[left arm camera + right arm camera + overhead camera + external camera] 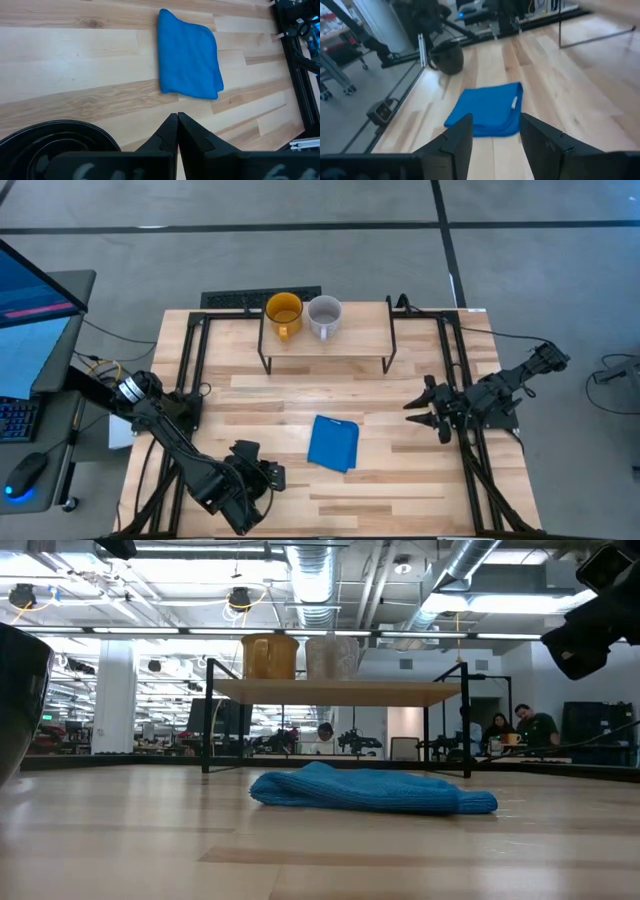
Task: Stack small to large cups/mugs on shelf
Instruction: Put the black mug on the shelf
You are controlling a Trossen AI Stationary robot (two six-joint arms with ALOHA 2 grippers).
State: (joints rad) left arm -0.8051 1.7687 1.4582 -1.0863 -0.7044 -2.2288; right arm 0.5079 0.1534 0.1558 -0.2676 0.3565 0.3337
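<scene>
A yellow-orange mug [283, 313] and a light grey mug [325, 316] stand side by side on the shelf's wood top [350, 340]; both also show in the low view, the yellow-orange mug [269, 656] and the grey mug [331, 656]. A black mug [447, 56] stands upright on the table near its front left, right beside my left gripper [177, 127], which is shut and empty; the black mug's rim [55, 142] shows beside the fingers. My right gripper [492, 137] is open and empty, above the table's right side [420, 412], pointing toward a blue cloth.
A folded blue cloth [334, 442] lies flat on the table between the two grippers, in front of the shelf. The shelf's thin black legs [207, 720] stand at the far middle. Black frame rails [190, 370] run along both table sides. People sit in the room behind [530, 725].
</scene>
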